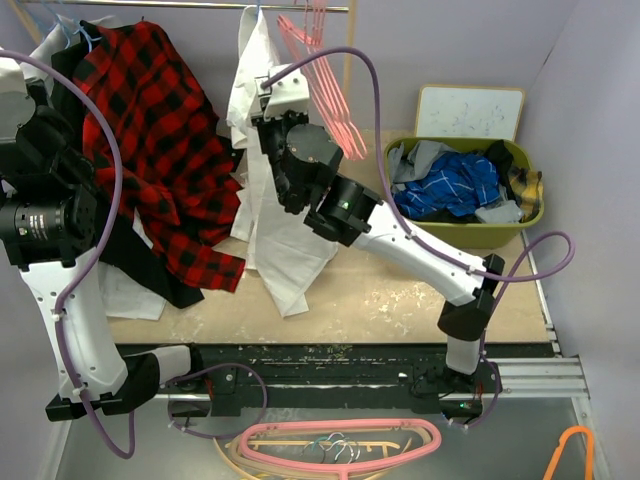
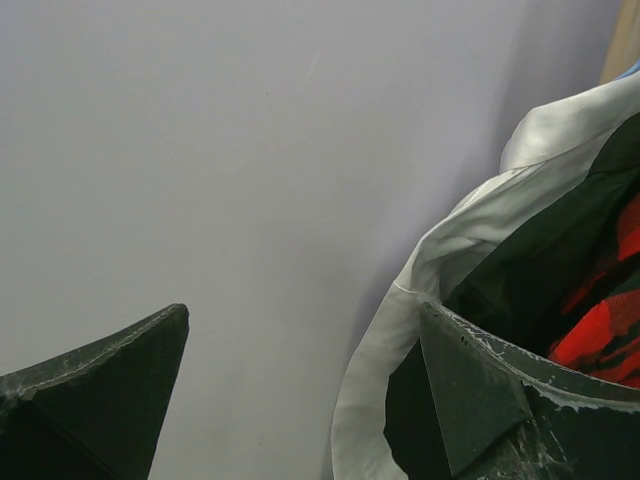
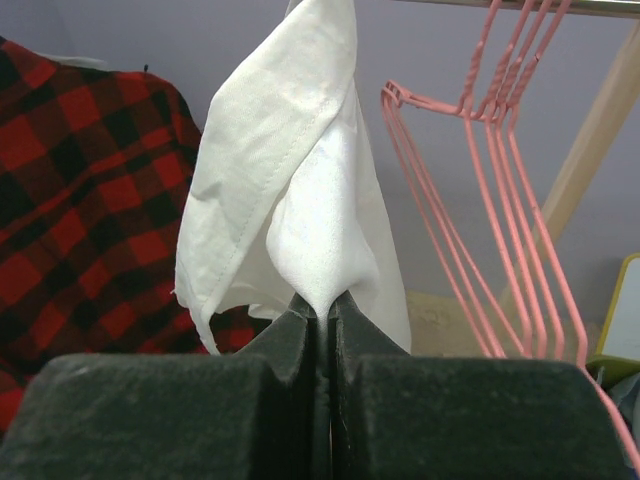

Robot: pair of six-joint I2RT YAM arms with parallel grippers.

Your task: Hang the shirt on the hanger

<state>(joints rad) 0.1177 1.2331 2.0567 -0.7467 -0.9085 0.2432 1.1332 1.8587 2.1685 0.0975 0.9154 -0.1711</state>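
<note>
The white shirt (image 1: pixel 262 215) hangs in a long bunch from near the rail, at the middle of the top view. My right gripper (image 1: pixel 262 112) is shut on a fold of it high up. In the right wrist view the white cloth (image 3: pixel 310 190) rises out of the closed fingers of that gripper (image 3: pixel 322 305). A thin light-blue hanger wire (image 1: pixel 88 38) shows at the rail above the plaid shirt, mostly hidden. My left gripper (image 2: pixel 305 310) is open and empty, facing the wall. A white cloth edge (image 2: pixel 400 330) lies against its right finger.
A red-and-black plaid shirt (image 1: pixel 160 150) hangs at the left over a black garment. Pink hangers (image 1: pixel 325 80) hang right of the white shirt. A green basket (image 1: pixel 530 225) holds blue checked clothes. More pink hangers (image 1: pixel 340 445) lie below the table's front edge.
</note>
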